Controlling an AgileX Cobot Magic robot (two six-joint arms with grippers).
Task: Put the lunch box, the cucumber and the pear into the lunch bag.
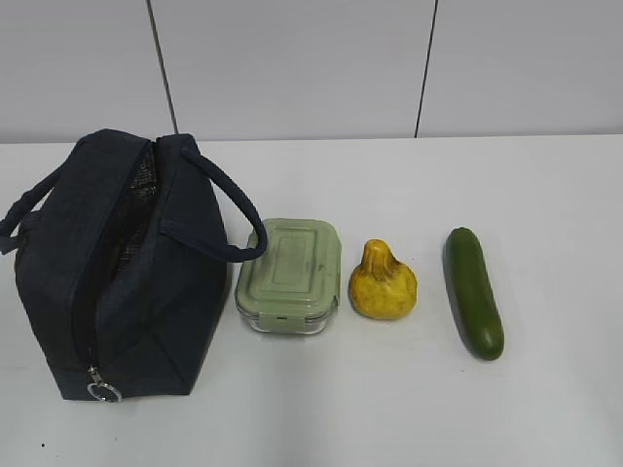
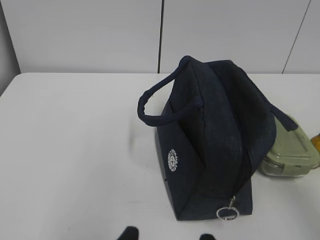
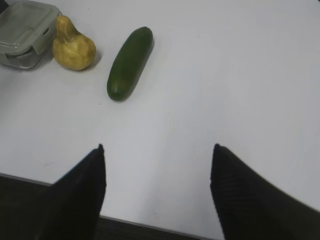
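Observation:
The navy lunch bag [image 1: 117, 263] stands at the left of the white table, its top unzipped with the dark lining showing, ring pull [image 1: 103, 391] at the near end. Right of it lie the lunch box [image 1: 289, 275] with its sage-green lid, the yellow pear [image 1: 383, 283] and the dark green cucumber [image 1: 473, 291], in a row. The left gripper [image 2: 167, 235] is open and empty, near the table's front, short of the bag [image 2: 215, 145]. The right gripper [image 3: 157, 150] is open and empty at the front edge, well short of the cucumber [image 3: 129, 63] and pear [image 3: 73, 47].
A grey panelled wall [image 1: 311, 68] runs behind the table. The table's front edge [image 3: 50, 182] shows under the right gripper. The lunch box [image 2: 292, 150] touches the bag's right side in the left wrist view. Neither arm shows in the exterior view.

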